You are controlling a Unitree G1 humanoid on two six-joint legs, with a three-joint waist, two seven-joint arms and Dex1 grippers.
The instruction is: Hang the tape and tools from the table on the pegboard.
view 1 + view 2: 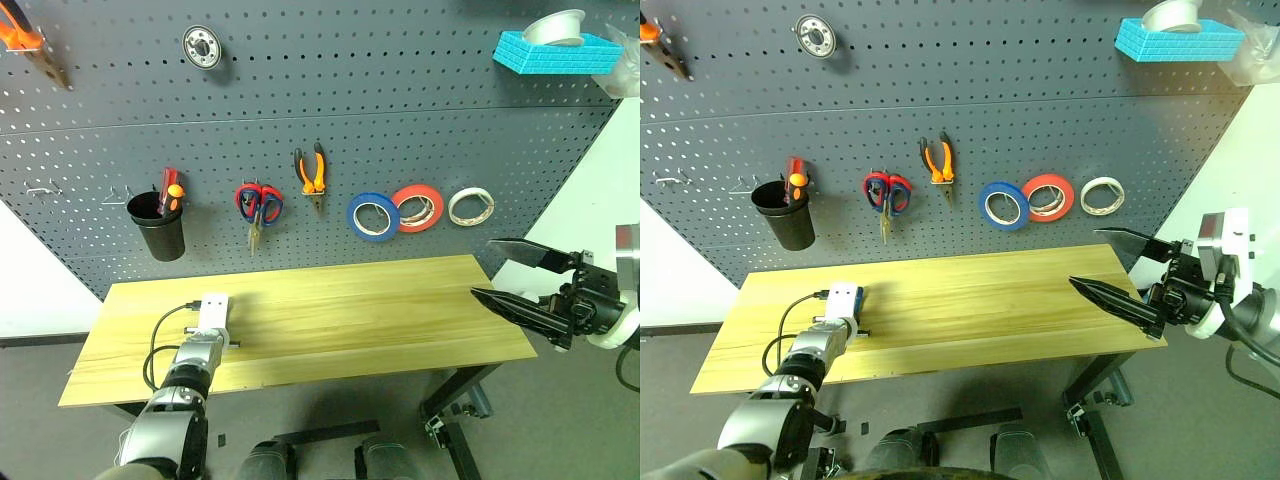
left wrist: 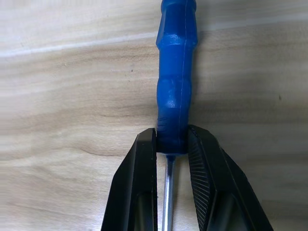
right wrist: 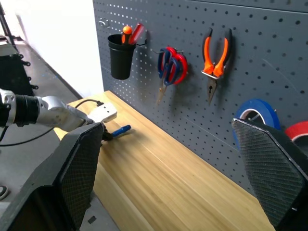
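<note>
The blue-handled screwdriver [image 2: 175, 72] lies on the light wood table [image 1: 350, 310], near its left end. My left gripper [image 2: 172, 139] is shut on the handle's base, where the metal shaft starts. The blue tape [image 1: 373, 216], the orange-handled pliers [image 1: 312, 172] and the dark-handled scissors [image 1: 268, 207] hang on the grey pegboard [image 1: 400, 120]. The scissors share a hook with a red-handled pair. My right gripper [image 1: 482, 268] hovers open and empty above the table's right end.
A black cup [image 1: 158, 222] holding red and orange screwdrivers hangs at the left. A red-orange roll [image 1: 418, 207] and a white roll [image 1: 470, 206] hang right of the blue tape. A blue tray [image 1: 556, 50] sits high at the right. Bare hooks [image 1: 45, 188] stand at far left.
</note>
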